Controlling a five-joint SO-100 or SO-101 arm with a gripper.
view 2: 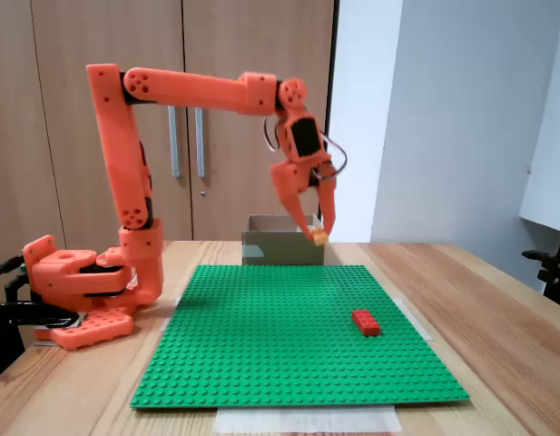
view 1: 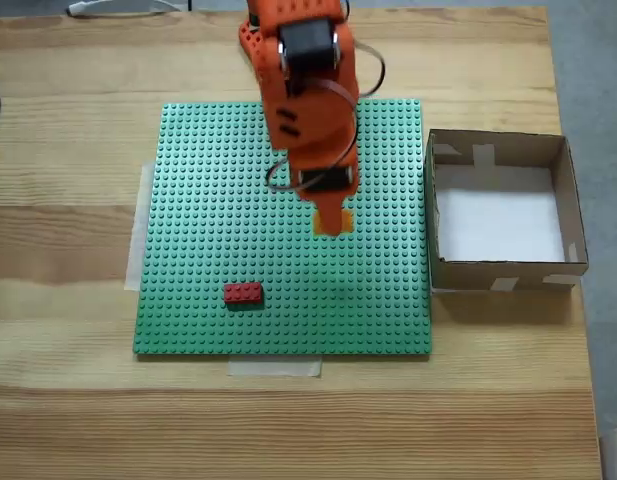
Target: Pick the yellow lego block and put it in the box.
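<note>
One small yellow-orange studded lego block [view 2: 319, 237] hangs pinched at the orange gripper's [view 2: 317, 235] fingertips, lifted clear above the green studded baseplate [view 1: 208, 200], presumably for carrying to the brown cardboard box [view 1: 496, 147].

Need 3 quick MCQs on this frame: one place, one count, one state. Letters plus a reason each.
1. Where is the red brick?
A. on the green baseplate
B. in the box
C. on bare wood

2. How many bricks lie on the baseplate?
A. none
B. one
C. three

3. The yellow lego block is:
A. in the box
B. flat on the baseplate
C. held in the pincer, lifted

Key: 1 A, it sits near the baseplate's front edge in a fixed view. 2 B, just the red one. 3 C, it sits between the fingertips, clear of the plate.
</note>
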